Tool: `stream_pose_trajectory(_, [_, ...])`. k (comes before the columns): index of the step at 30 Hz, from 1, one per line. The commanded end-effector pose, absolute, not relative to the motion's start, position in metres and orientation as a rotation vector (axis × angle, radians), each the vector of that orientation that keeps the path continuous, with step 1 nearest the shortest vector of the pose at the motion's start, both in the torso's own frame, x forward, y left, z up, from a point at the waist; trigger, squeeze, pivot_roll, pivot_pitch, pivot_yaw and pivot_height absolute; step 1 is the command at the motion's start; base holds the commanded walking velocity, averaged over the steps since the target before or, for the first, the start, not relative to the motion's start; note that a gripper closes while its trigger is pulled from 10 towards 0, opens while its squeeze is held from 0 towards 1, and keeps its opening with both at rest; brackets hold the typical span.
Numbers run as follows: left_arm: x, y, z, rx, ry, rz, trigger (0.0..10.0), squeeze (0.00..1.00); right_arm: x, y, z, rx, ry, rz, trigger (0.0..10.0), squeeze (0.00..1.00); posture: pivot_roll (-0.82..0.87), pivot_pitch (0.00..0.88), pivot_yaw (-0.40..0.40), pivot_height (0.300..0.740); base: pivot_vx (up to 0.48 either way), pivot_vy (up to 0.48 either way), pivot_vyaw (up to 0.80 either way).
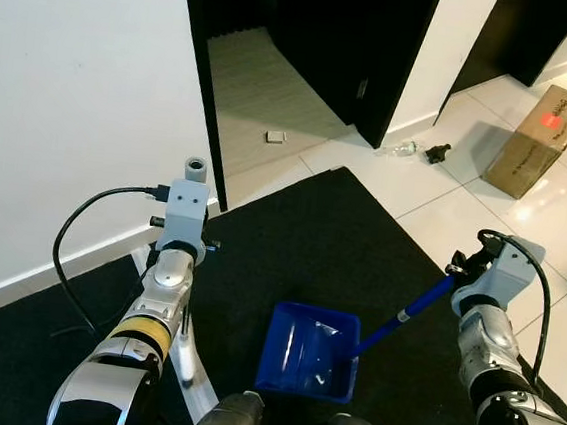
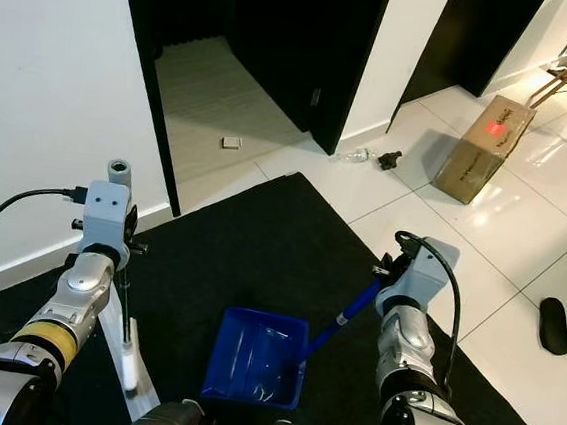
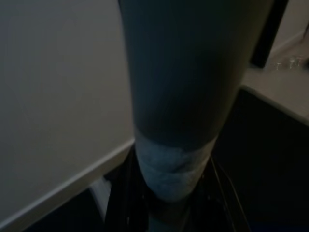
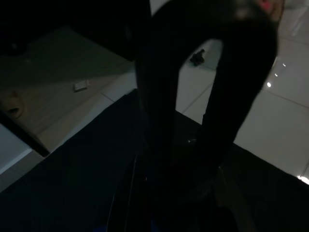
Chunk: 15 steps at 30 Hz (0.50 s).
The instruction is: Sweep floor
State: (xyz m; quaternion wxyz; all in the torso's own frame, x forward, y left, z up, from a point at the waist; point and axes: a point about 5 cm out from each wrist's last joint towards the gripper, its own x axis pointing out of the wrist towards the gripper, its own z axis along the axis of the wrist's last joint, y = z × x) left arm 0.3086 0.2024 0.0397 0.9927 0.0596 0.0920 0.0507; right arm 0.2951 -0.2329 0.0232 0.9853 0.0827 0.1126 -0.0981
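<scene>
Blue dustpan (image 1: 308, 352) on black rug (image 1: 301, 234) near centre, R gripper (image 1: 456, 269) clamped on its blue handle (image 1: 409, 313), L gripper (image 1: 182, 246) closed round white broom pole (image 1: 184, 339) at left, small bottle (image 1: 403, 148) and cardboard box (image 1: 539, 140) far right on tiles.

Black rug (image 1: 310, 245) lying open ahead. Blue dustpan (image 1: 310, 354) sitting low center, blocking btwn the arms. White wall (image 1: 73, 102) closing off left side. Tiles to the right: cardboard box (image 1: 539, 140), clear bottle (image 1: 402, 148), small dark object (image 1: 437, 153) standing in the way.
</scene>
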Motion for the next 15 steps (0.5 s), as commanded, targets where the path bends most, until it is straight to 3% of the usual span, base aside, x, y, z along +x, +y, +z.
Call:
stream_pose_trajectory(1, [0.3127, 0.2030, 0.0524, 0.078, 0.094, 0.117, 10.0, 0.00, 0.3000, -0.2386, 0.0347, 0.138, 0.159, -0.188, 10.0, 0.00, 0.12, 0.000, -0.027, 0.740, 0.000, 0.000, 0.00])
stream_pose_trajectory(7, [0.3174, 0.2089, 0.0574, 0.067, 0.090, 0.172, 10.0, 0.00, 0.3012, -0.2393, 0.0356, 0.137, 0.163, -0.187, 10.0, 0.00, 0.11, 0.000, -0.027, 0.740, 0.000, 0.000, 0.00])
stream_pose_trajectory(15, [0.3189, 0.2104, 0.0539, 0.180, 0.146, 0.164, 10.0, 0.00, 0.3009, -0.2406, 0.0344, 0.165, 0.172, -0.214, 10.0, 0.00, 0.11, 0.000, -0.024, 0.740, 0.000, 0.000, 0.00])
